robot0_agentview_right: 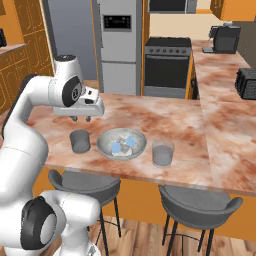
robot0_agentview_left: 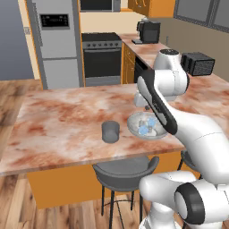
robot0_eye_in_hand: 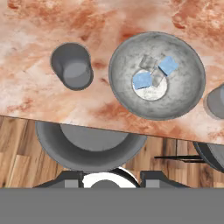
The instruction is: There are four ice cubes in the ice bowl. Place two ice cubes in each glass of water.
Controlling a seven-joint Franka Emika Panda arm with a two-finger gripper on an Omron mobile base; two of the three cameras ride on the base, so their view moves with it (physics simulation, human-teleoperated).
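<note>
The tool (robot0_agentview_right: 81,119) hangs above the tabletop (robot0_agentview_right: 165,117) with its fingers open and nothing between them, well clear of everything below. In the right base view it sits over the near edge, above and just behind the left glass (robot0_agentview_right: 79,141).

From the hand view, the bowl (robot0_eye_in_hand: 183,94) lies right of centre on the marble, and the left glass (robot0_eye_in_hand: 72,66) stands apart from it to the left. The cubes (robot0_eye_in_hand: 151,76) sit bunched in the bottom of the bowl: two show clear pale blue, and at least two more look greyer and partly overlap them, so their outlines are hard to separate. At the right edge of that view the rim of the right glass (robot0_eye_in_hand: 216,103) just shows, close beside the bowl.

In the right base view the right glass (robot0_agentview_right: 163,153) stands on the other side of the bowl (robot0_agentview_right: 105,145), so the bowl is between the two glasses, all three near the front edge. Neither glass shows a cube inside.

Two dark stools (robot0_agentview_right: 85,185) stand under the tabletop edge. Beyond are a fridge (robot0_agentview_right: 120,45), an oven (robot0_agentview_right: 167,65), a coffee machine (robot0_agentview_right: 225,39) and a toaster (robot0_agentview_left: 197,63).
</note>
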